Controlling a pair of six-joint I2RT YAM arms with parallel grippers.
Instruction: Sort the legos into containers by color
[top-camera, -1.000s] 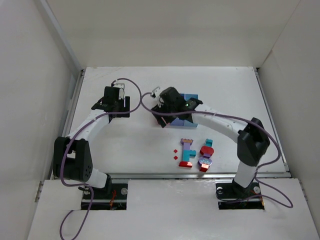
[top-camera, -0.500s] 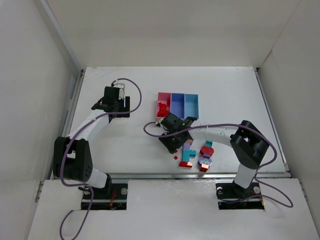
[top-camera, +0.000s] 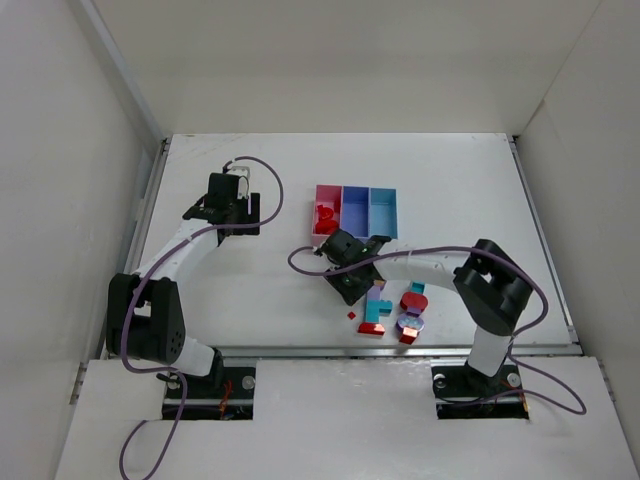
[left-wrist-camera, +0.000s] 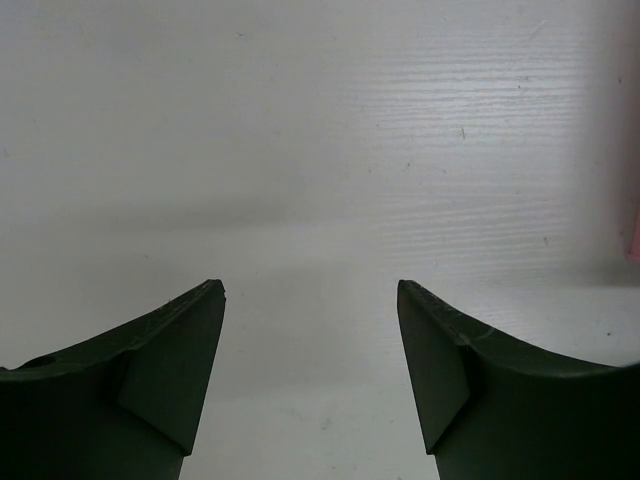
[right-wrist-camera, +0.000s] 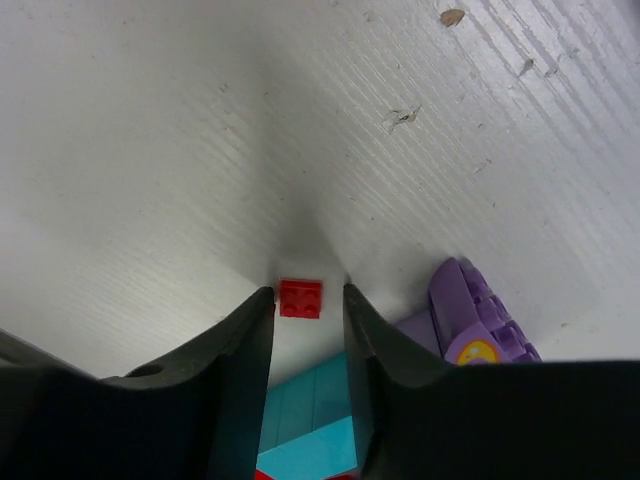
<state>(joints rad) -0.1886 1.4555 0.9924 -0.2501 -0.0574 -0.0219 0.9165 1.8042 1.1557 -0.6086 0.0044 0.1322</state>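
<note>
Centering the red chip (right-wrist-camera: 300, 298) between the right jaws (barely open astride it) beats a rushed pinch imo; left jaws gape empty.

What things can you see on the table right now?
containers: three joined bins, pink, purple-blue and light blue, middle of the table.
red pieces: count unclear, red, inside the pink bin.
loose legos: one cluster, red, teal and purple, near edge, in front of the bins.
tiny red chips: two, red, on the table, one at the right gripper's fingertips, one just in front.
table: one, white.
left gripper: one, dark, open over bare table left of the bins.
right gripper: one, dark, narrowly open, at the cluster.
</note>
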